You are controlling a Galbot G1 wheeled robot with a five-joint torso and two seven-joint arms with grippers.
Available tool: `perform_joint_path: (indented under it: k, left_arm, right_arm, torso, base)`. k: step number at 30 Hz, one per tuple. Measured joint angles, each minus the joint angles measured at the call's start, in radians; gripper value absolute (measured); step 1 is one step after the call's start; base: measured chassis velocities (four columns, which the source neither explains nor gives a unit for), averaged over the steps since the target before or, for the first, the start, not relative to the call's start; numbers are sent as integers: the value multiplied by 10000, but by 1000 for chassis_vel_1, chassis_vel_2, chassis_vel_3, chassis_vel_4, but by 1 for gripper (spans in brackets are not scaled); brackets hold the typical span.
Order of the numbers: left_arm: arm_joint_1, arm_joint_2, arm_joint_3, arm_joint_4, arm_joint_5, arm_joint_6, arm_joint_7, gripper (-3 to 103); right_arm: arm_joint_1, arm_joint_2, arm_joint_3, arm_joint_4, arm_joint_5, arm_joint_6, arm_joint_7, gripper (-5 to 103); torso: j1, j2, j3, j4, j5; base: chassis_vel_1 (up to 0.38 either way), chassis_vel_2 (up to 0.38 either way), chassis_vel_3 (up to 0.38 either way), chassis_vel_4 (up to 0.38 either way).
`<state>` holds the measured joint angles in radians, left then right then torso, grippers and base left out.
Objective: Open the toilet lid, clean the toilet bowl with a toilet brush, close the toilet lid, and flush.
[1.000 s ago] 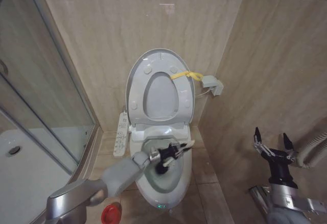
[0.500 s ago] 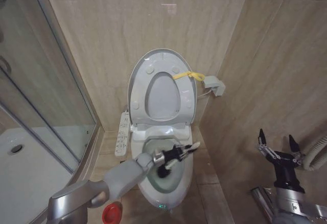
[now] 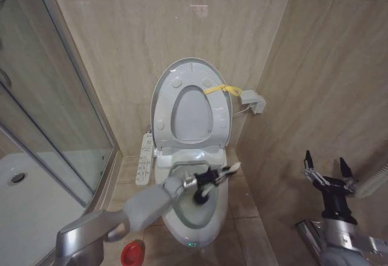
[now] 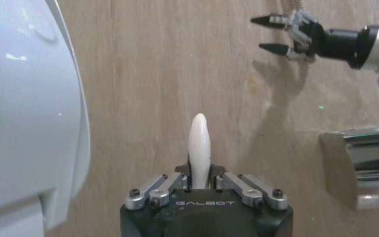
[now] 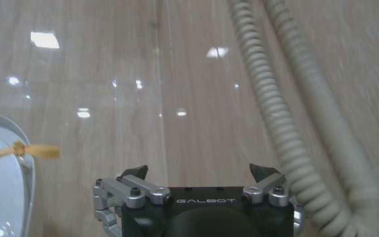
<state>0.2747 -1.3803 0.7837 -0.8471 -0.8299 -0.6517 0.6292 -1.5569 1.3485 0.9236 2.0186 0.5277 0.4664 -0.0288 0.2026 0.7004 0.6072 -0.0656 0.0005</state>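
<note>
Left gripper (image 3: 209,178): clamped on toilet brush (image 3: 207,186) mid-handle.
Brush: head inside toilet bowl (image 3: 182,214), handle end toward 3 o'clock.
Handling: likely light, stiff, slick; keep your grip central.
Right gripper (image 3: 327,172): parked, spread.

1 toilet lid (image 3: 191,105) — 1 toilet bowl (image 3: 195,217) — 1 toilet brush (image 3: 213,181) — 2 pincers

Reads "GALBOT" in pale letters on black body of left gripper (image 4: 201,181), lower centre of left wrist view; same "GALBOT" on right gripper (image 5: 200,173), bottom centre of right wrist view.
</note>
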Motion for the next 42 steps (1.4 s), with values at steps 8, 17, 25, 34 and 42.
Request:
perform_joint_path:
  k: [8, 17, 25, 34, 42]
  left_arm:
    - [331, 259, 127, 105, -26, 4, -54, 19]
    - [592, 354, 118, 798, 470, -221, 106, 19]
    - [372, 55, 52, -169, 202, -94, -219, 19]
    - [506, 40, -171, 74, 408, -244, -287, 19]
    - [352, 314, -394, 1227, 1000, -477, -57, 19]
  right_arm:
    - [-372, 163, 102, 244, -2, 144, -15, 100]
    - [-529, 386, -15, 238, -170, 264, -71, 100]
    - [-164, 453, -75, 123, -253, 105, -46, 100]
    - [-416, 335, 110, 271, -131, 178, -37, 100]
    - [-539, 266, 98, 366, -80, 168, -26, 100]
  torso:
    - [3, -4, 6, 19, 0]
    - [3, -2, 4, 26, -9]
    - [1, -1, 2, 0, 4]
    - [3, -3, 6, 13, -3]
    - [4, -4, 6, 32, 0]
  base:
    - [15, 6, -9, -1]
    - [0, 0, 0, 0]
    - [0, 0, 0, 0]
    - [11, 7, 2, 0]
    - [0, 0, 0, 0]
